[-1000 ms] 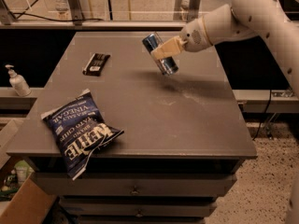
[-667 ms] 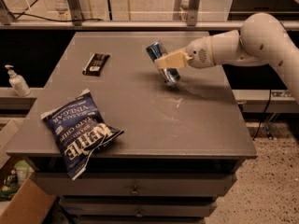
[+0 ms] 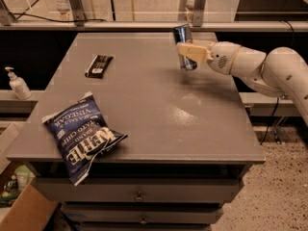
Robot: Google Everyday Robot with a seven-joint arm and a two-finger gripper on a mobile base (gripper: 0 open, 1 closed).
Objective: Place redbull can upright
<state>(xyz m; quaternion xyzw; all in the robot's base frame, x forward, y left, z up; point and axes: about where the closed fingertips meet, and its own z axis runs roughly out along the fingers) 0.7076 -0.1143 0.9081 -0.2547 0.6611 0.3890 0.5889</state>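
Over the far table (image 3: 144, 114) edge, end effector (image 3: 186, 50) clamps blue-silver redbull can (image 3: 181, 34); seemingly upright.

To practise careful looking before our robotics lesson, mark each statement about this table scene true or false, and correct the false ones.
1. The tool grips the can. True.
2. The can lies flat on its side in the middle of the table. False: it is held nearly upright over the far right part of the table.
3. The chip bag lies at the table's near left corner. True.
4. The black bar rests on top of the chip bag. False: it lies apart from the bag, farther back on the left.
5. The pump bottle stands on the table. False: it stands off the table, to its left and lower down.
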